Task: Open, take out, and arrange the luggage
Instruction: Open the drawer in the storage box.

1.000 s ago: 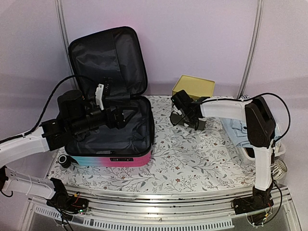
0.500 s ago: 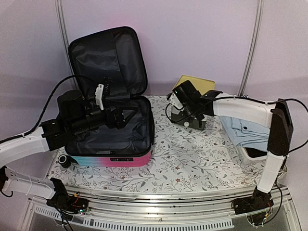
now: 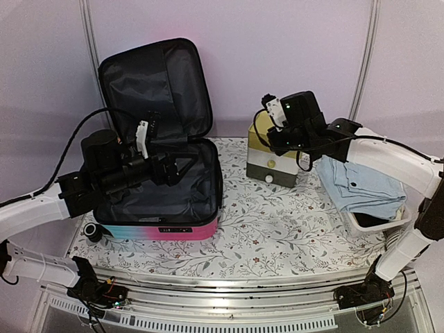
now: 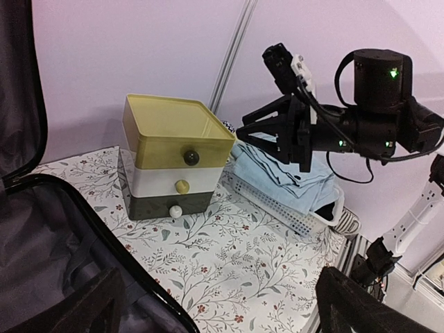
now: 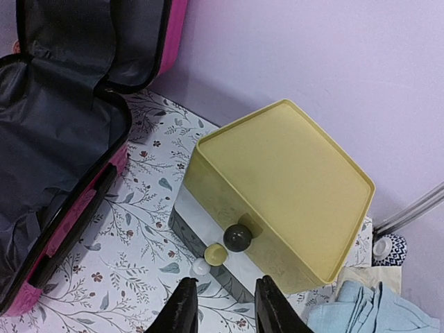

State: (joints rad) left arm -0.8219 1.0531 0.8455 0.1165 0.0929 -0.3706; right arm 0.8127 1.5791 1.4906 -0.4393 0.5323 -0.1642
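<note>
The luggage [image 3: 158, 182] lies open at the left of the table. Its lid stands up against the back wall and shows black lining. The turquoise-to-pink shell faces the front. My left gripper [image 3: 179, 166] hovers over the open base, open and empty. In the left wrist view [image 4: 229, 316] its dark fingers sit wide apart above the luggage rim [image 4: 83, 236]. My right gripper [image 3: 277, 142] is raised in front of the drawer box, open and empty. In the right wrist view [image 5: 225, 309] the luggage [image 5: 62, 139] shows at the left.
A drawer box [image 3: 274, 163] with a yellow top, white middle, dark bottom and round knobs stands behind the table's middle. It also shows in the wrist views [image 4: 173, 152] [image 5: 277, 187]. A white mesh basket [image 3: 361, 222] at the right holds folded light blue cloth [image 3: 364, 182].
My right arm has risen and drawn back, still in front of the drawer box. The left arm and the luggage have not moved.
</note>
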